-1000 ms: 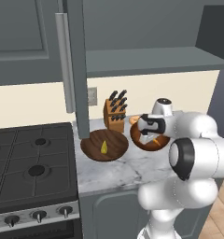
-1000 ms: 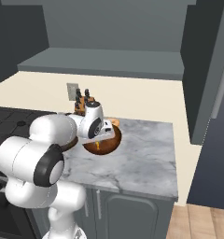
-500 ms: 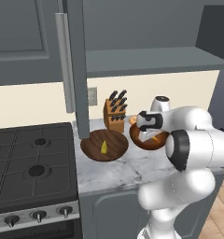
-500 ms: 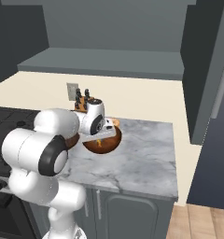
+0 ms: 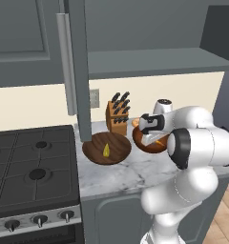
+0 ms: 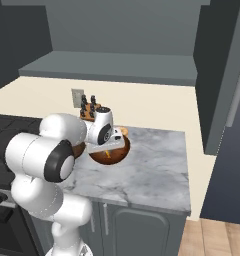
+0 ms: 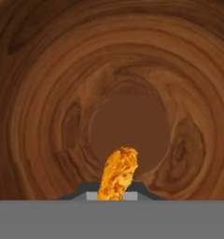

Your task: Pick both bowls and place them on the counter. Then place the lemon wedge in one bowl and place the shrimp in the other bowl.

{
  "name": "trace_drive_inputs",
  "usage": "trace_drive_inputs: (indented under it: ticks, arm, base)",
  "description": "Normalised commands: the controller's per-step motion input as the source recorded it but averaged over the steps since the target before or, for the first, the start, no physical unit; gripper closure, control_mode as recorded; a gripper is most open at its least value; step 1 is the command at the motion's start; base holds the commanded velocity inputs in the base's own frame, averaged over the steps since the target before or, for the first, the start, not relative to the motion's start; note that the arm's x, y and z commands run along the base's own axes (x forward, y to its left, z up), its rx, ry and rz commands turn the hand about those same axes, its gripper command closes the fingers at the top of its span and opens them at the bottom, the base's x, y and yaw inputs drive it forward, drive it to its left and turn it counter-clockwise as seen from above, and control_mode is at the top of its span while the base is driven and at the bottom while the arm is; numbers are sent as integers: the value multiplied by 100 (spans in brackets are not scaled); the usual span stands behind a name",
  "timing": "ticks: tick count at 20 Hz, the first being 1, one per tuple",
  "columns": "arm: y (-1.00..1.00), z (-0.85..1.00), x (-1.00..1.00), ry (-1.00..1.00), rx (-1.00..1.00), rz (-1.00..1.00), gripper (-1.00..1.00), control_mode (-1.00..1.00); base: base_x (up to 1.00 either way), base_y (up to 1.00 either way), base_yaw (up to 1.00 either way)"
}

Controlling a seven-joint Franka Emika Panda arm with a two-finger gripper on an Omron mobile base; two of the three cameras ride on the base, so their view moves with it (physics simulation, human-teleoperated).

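Wood grain is wrapping the whole hand camera, so you're looking straight down into the reddish-brown bowl (image 7: 132, 70). Fingers are pinching the shrimp (image 7: 117, 173), which is hanging just above the bowl's flat bottom, which reads as the drop-off step.

Gripper (image 5: 146, 128) is sitting over that bowl (image 5: 152, 143) on the marble counter (image 5: 130, 174). Lemon wedge (image 5: 107, 150) is already lying in the wide dark bowl (image 5: 107, 147), so my guess is the shrimp is the last item.

Clearances:
- Two bowls are sitting just beside each other, dark one nearer the gas stove (image 5: 33, 167).
- Knife block (image 5: 118, 114) is standing right behind them by the wall, so you're not getting much room backward.
- Counter toward the robot's right (image 6: 152, 170) is lying bare, so that's your free side for pulling out.
- Bowl wall is surrounding the fingers, so you're probably wanting to lift straight up after letting go.
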Motion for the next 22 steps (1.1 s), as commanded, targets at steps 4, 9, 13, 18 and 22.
trace_drive_inputs:
  ticks: [4,9,13,18,22]
  arm:
    - [0,-4,0,0,0,0,-100,-100]
    - [0,0,0,0,0,0,-100,-100]
    - [0,3,0,0,0,0,-100,-100]
    - [0,23,-1,-4,-2,0,-100,-100]
    - [0,29,-11,-10,-2,0,-100,-100]
  base:
    - [0,0,0]
    - [0,0,0]
    - [0,0,0]
    - [0,0,0]
    - [0,0,0]
